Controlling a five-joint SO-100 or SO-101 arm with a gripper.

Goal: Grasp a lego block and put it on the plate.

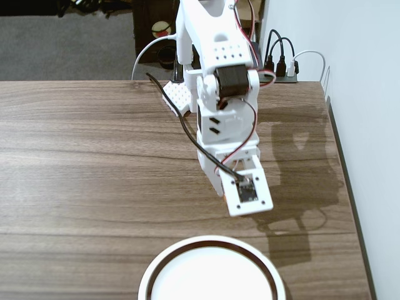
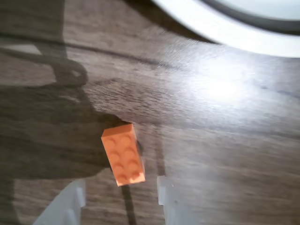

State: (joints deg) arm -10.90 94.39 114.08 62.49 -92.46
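The orange lego block lies flat on the wooden table, studs up, in the wrist view. My gripper is open, and its two translucent white fingers stand just short of the block's near end, one to each side. They do not touch it. The white plate's rim curves across the top right of that view. In the fixed view my arm's wrist hangs over the table just behind the plate and hides the fingers. Only a sliver of orange shows at its left edge.
A white studded part lies at the arm's base. A power strip with plugs and cables sits at the back right by the wall. The table's right edge runs along the wall. Bare wood spreads to the left.
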